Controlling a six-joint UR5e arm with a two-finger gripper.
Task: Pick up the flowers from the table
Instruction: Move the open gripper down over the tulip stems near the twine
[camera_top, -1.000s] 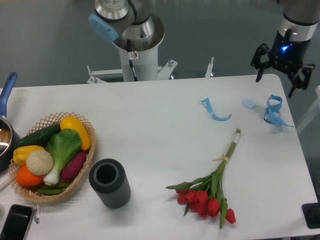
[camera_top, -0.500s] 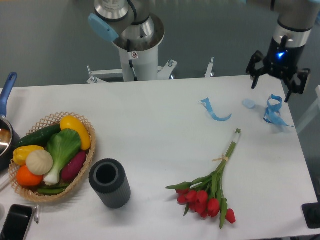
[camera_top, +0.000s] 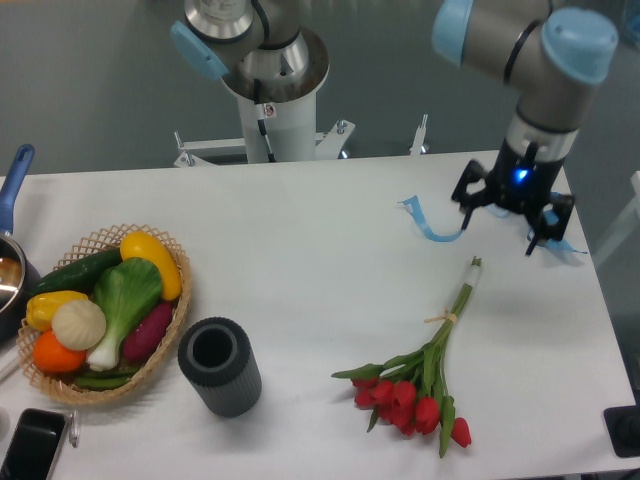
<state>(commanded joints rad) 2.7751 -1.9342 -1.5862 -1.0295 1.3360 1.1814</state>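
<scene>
Red tulip flowers (camera_top: 410, 400) with green stems, white table (camera_top: 320, 260), blue ribbon (camera_top: 428, 222).

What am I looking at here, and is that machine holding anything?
This is a single view from a fixed camera looking down at a large white table. The grey and light-blue jointed machine is a robot arm, bolted behind the table's far edge. At its end is a black two-finger gripper with a small blue light; its fingers are spread open and hold nothing. It hangs over the table's right side, above curly blue ribbon pieces. Nearer the front lies a bunch of red tulips with long green stems, which the arm is meant to pick up. On the left are a wicker basket of toy-like vegetables, a dark grey ribbed cylindrical cup, a blue-handled pot and a black phone.
</scene>
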